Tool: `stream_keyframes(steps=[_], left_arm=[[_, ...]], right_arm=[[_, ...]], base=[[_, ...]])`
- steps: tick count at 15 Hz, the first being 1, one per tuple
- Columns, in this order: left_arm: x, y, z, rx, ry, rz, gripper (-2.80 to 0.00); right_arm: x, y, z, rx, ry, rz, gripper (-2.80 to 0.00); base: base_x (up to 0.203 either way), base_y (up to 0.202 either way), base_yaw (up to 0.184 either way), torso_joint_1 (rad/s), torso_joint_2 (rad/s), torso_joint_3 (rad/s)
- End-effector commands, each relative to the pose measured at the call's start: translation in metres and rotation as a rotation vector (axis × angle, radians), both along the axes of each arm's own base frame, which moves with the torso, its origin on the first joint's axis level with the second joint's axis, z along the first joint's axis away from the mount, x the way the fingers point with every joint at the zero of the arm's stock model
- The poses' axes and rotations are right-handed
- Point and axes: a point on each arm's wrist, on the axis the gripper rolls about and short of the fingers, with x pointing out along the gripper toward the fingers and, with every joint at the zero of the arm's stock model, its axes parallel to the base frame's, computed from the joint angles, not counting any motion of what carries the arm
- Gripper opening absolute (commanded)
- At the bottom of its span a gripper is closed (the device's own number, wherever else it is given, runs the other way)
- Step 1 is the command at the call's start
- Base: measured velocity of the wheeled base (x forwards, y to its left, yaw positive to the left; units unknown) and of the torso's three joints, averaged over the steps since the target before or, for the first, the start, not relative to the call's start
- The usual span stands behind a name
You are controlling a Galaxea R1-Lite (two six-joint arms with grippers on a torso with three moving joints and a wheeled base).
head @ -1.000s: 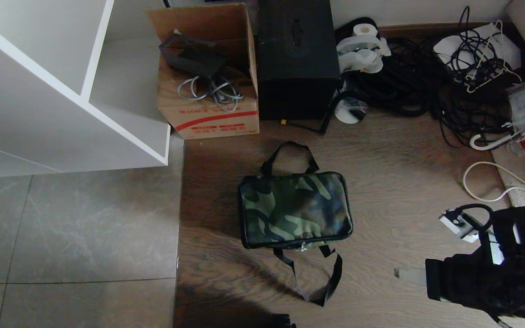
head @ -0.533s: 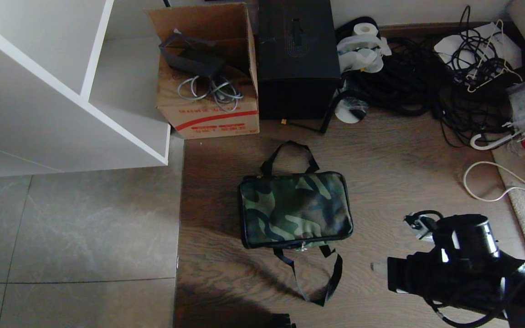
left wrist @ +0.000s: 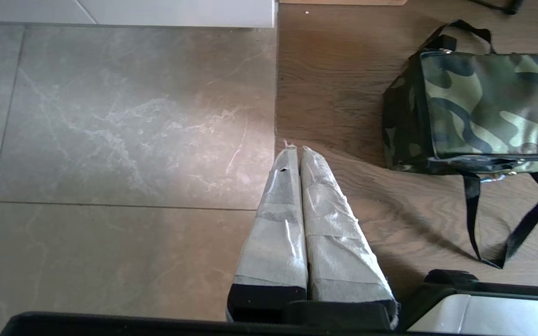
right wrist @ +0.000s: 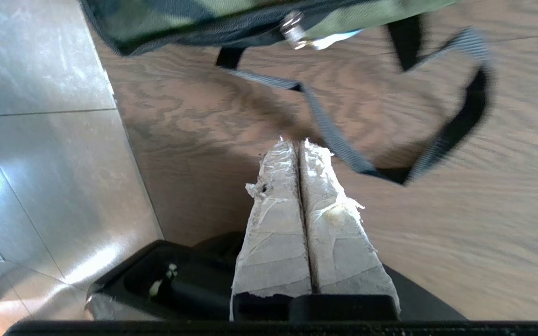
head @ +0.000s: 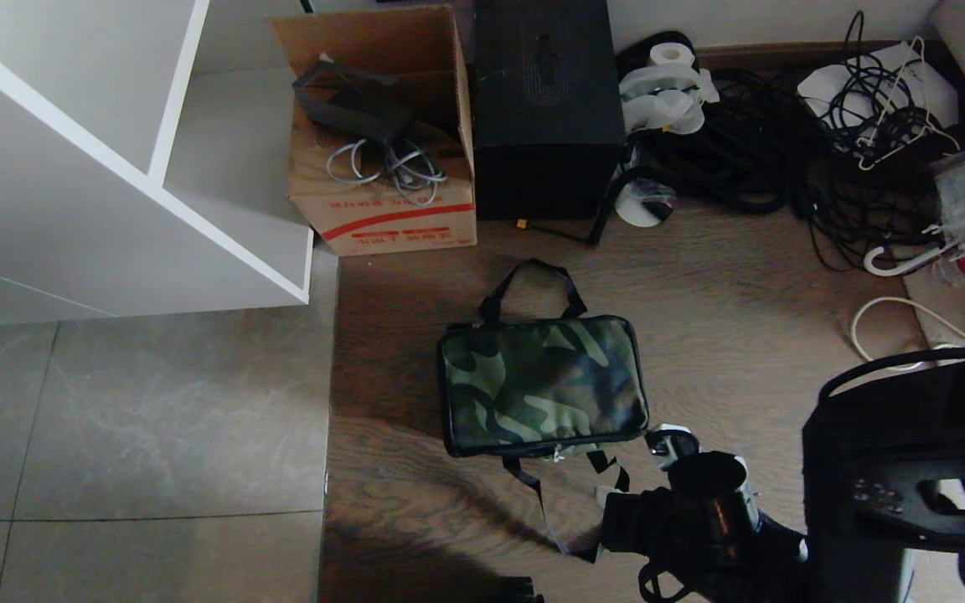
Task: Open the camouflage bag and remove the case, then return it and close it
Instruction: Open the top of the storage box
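The camouflage bag (head: 543, 387) lies flat and zipped shut on the wooden part of the floor (head: 725, 301), near the seam where the wood meets the grey tiles (head: 139, 419); one black strap handle (head: 533, 289) loops toward the far wall and the other strap (head: 570, 511) trails toward the robot. The case is visible. The right end effector (right wrist: 299, 144) hangs low over the wood at the bag's near right corner, just beside the trailing strap; its tape-wrapped fingers (right wrist: 278, 186) are pressed together with nothing between them, and the bag's metal zip pull (right wrist: 294, 35) shows a little way beyond the tips. In the head view the right arm (head: 700, 519) reaches in from the lower right edge. The left end effector (left wrist: 295, 151) is parked above the seam between tile and wood, apart from the bag's left end, its wrapped fingers likewise closed together and empty. Along the far wall stand a brown cardboard box (head: 382, 134) holding cables, a tall black box (head: 545, 109) beside it, and a tangle of black cables (head: 784, 142) toward the right corner; a white shelf unit (head: 114, 167) fills the far left
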Motion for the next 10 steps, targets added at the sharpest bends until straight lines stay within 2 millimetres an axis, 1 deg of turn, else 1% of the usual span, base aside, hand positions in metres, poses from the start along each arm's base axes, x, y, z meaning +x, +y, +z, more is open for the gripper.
stream_keyframes(steps=[1,2,5,7,8,10], left_arm=[[0.001,0.000,-0.003,-0.001,0.009,0.000,-2.80],[0.001,0.000,-0.003,-0.001,0.009,0.000,-2.80],[0.001,0.000,-0.003,-0.001,0.009,0.000,-2.80],[0.001,0.000,-0.003,-0.001,0.009,0.000,-2.80],[0.001,0.000,-0.003,-0.001,0.009,0.000,-2.80],[0.001,0.000,-0.003,-0.001,0.009,0.000,-2.80]], right_arm=[[-0.002,0.010,-0.038,-0.031,0.032,0.021,-2.80],[0.001,0.014,-0.040,-0.023,0.018,0.023,0.00],[0.010,0.022,-0.054,-0.027,0.009,0.006,0.00],[0.019,0.029,-0.054,-0.012,-0.029,-0.019,0.00],[0.020,0.029,-0.058,-0.019,-0.027,-0.029,0.00],[0.028,0.033,-0.053,0.002,-0.063,-0.047,0.00]], base=[[0.000,0.000,0.000,0.000,0.00,0.000],[0.000,0.000,0.000,0.000,0.00,0.000],[0.000,0.000,0.000,0.000,0.00,0.000],[0.000,0.000,0.000,0.000,0.00,0.000],[0.000,0.000,0.000,0.000,0.00,0.000],[0.000,0.000,0.000,0.000,0.00,0.000]])
